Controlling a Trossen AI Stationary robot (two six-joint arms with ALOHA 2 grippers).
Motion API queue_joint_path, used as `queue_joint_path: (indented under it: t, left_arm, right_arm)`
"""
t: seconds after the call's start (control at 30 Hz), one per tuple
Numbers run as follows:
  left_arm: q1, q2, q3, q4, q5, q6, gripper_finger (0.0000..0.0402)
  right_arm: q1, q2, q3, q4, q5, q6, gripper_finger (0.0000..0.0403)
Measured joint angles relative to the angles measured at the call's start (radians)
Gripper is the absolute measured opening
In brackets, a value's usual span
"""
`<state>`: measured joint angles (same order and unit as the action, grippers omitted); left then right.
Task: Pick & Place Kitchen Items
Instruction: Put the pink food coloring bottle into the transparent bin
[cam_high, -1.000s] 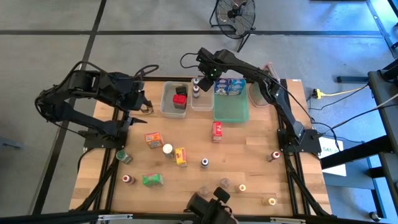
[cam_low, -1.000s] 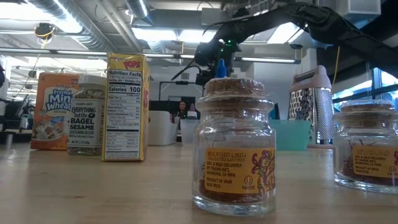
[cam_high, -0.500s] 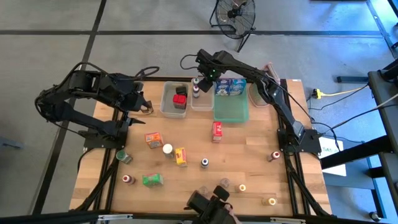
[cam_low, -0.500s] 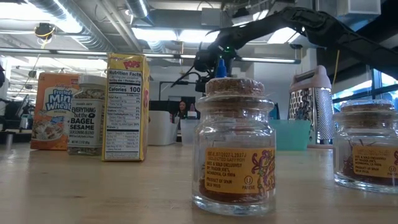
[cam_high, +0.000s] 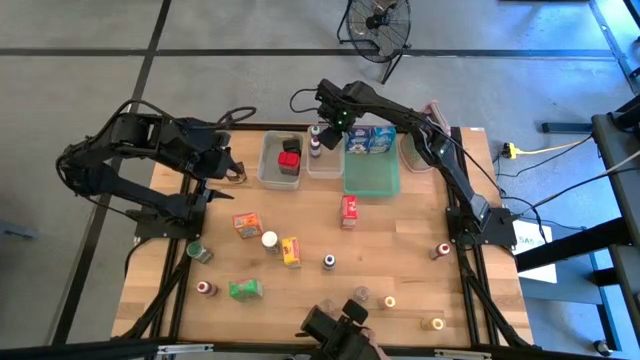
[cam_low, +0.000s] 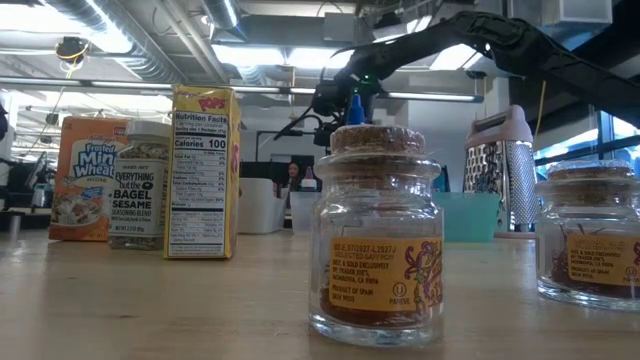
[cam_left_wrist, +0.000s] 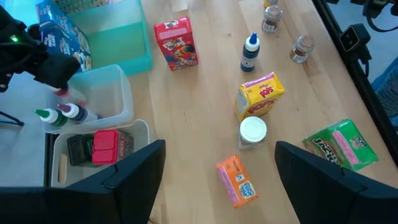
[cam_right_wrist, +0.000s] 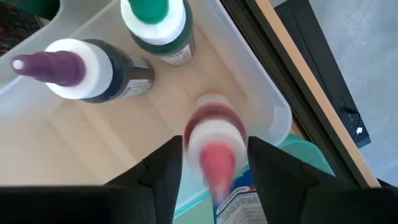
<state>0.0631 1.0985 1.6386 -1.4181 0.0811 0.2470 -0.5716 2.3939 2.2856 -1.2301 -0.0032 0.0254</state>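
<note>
While the right gripper (cam_right_wrist: 210, 163) parts its fingers around the small red-capped bottle (cam_right_wrist: 211, 140), release it upright inside the clear plastic tub (cam_right_wrist: 264, 102).

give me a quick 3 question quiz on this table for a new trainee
1. True or false: the red box stands outside the green tray.
2. Which end effector is over the small clear tub? A left, B right.
3. Fill in: beside the purple-capped bottle in that tub stands a ____-capped bottle.
Key: 1 true; 2 B, the right end effector; 3 green, the green-capped bottle.
</note>
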Motion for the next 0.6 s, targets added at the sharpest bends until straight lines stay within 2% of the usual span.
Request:
queue_joint_path:
  t: [0.33,0.6]
  left_arm:
    - [0.000,0.000,0.000,0.000,0.000,0.000,0.0299]
    - [0.000,0.000,0.000,0.000,0.001,-0.002,0.0299]
  right_arm:
    - [0.000,0.000,0.000,0.006,0.018,0.017,0.0218]
    - [0.001,-0.011,0.000,0.008,0.034,0.037,0.0222]
